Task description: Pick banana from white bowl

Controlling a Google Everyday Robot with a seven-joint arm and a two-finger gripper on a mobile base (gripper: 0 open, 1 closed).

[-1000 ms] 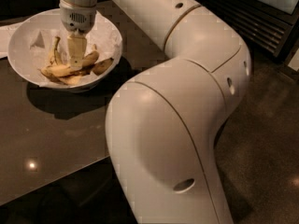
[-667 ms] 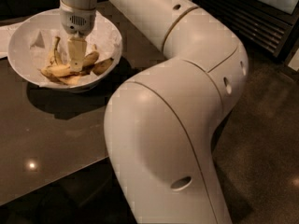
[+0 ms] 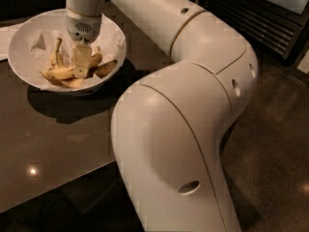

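The white bowl (image 3: 21, 45) stands at the back left of a dark table (image 3: 58, 144). It is lined with crumpled white paper and holds several yellow-brown bananas (image 3: 62, 73) lying together in its middle. My gripper (image 3: 80, 67) reaches straight down into the bowl from the wrist (image 3: 83, 25) and sits right at the bananas, among them. Whether it holds one does not show.
My big white arm (image 3: 193, 105) fills the middle and right of the view, in front of the table's right end. A white sheet (image 3: 4, 37) lies at the far left behind the bowl. A dark slatted cabinet (image 3: 260, 18) stands at the back right.
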